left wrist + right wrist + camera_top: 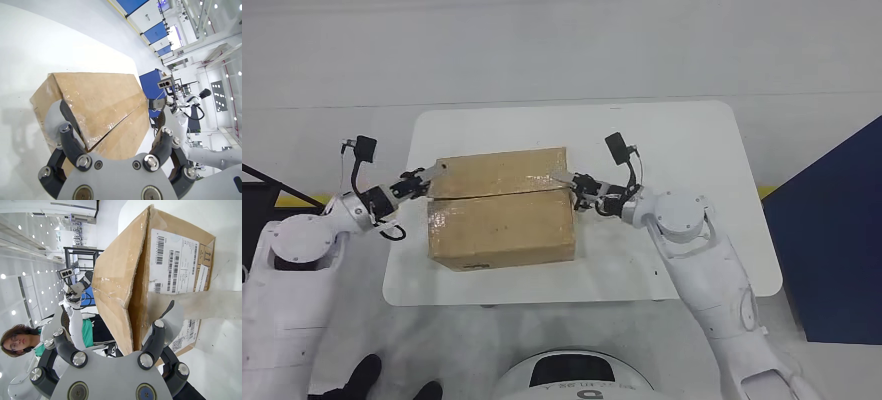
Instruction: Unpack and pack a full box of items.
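Observation:
A brown cardboard box (pixel 502 215) stands on the left half of the white table (pixel 672 140), its top flaps folded down with a seam running along its length. My left gripper (pixel 425 182) is at the box's left end, open, one finger (pixel 66 111) against the end face and the other above the top of the box (pixel 98 91). My right gripper (pixel 567 182) is at the opposite end, open, its fingers (pixel 173 311) straddling the upper edge of the box (pixel 117 262) beside the labelled end face. Whatever is inside the box is hidden.
Bare table surface lies behind the box and to its right. A blue partition (pixel 832 240) stands off the table's right side, and a dark frame (pixel 262 185) off its left. The table's front edge (pixel 542 298) is close to the box.

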{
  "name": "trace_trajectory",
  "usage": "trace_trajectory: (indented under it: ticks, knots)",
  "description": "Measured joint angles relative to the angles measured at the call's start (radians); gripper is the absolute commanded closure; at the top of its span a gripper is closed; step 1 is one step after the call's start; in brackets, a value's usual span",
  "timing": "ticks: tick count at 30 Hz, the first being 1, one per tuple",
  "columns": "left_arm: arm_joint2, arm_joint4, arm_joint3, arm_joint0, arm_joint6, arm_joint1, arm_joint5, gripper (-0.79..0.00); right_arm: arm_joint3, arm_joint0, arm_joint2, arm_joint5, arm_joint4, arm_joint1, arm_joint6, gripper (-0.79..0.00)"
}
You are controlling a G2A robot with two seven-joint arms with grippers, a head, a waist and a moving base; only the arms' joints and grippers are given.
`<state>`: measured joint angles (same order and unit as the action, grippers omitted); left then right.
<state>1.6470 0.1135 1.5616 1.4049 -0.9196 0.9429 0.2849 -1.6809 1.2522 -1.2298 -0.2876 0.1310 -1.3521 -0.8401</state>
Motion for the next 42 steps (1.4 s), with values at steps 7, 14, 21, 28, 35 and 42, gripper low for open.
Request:
trace_trajectory:
  ticks: [7,14,21,28,35,42]
  knots:
    - [-0.043,0.015,-0.09,-0.085,-0.022,0.002,-0.008,-0.785,-0.051,0.055,-0.036,0.011,-0.012,0.015,-0.007,-0.785]
    - [-0.108,-0.012,-0.172,-0.19,-0.042,0.006,-0.001,-0.785,-0.103,0.099,-0.061,0.023,-0.024,0.026,0.02,-0.785]
    - [-0.168,-0.064,-0.219,-0.307,-0.059,0.01,0.005,-0.785,-0.145,0.124,-0.08,0.036,-0.052,0.033,0.059,-0.785]
    - [-0.164,-0.106,-0.209,-0.304,-0.066,0.002,0.007,-0.785,-0.174,0.164,-0.123,0.081,-0.126,0.034,0.198,-0.785]
    - [0.006,-0.066,-0.061,-0.081,-0.048,-0.025,0.047,-0.785,-0.16,0.17,-0.128,0.127,-0.169,0.034,0.263,-0.785]
    - [0.091,0.225,0.084,0.096,-0.113,-0.024,0.185,-0.785,-0.137,0.128,-0.098,0.14,-0.153,0.036,0.246,-0.785]
